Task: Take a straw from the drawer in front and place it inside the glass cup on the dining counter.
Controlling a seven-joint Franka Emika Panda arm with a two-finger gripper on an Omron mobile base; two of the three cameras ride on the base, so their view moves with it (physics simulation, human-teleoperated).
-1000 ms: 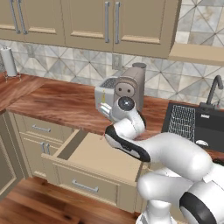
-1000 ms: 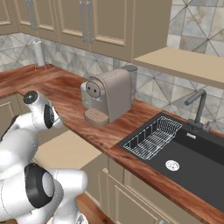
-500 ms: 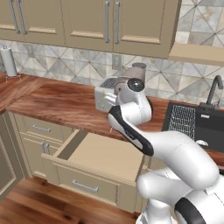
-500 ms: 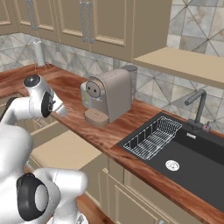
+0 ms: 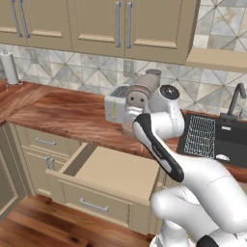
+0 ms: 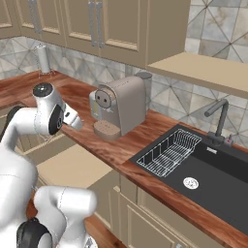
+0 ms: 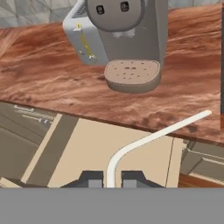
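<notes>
Pale and thin, the straw (image 7: 148, 139) sits pinched between the tips of my gripper (image 7: 109, 178), whose jaws are closed narrowly on its lower end. From the grip it rises, bends, then slants off to the right across the hand view. Below me the drawer (image 5: 116, 171) stands pulled open, its tan floor bare. Beyond its edge the wood-grain surface (image 7: 48, 83) carries a grey coffee machine (image 7: 122, 35).

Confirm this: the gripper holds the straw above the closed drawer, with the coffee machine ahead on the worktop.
Wrong on the drawer: the left base view shows it pulled open. The rest holds: in the hand view the gripper is shut on the straw, and the coffee machine stands ahead on the worktop.
</notes>
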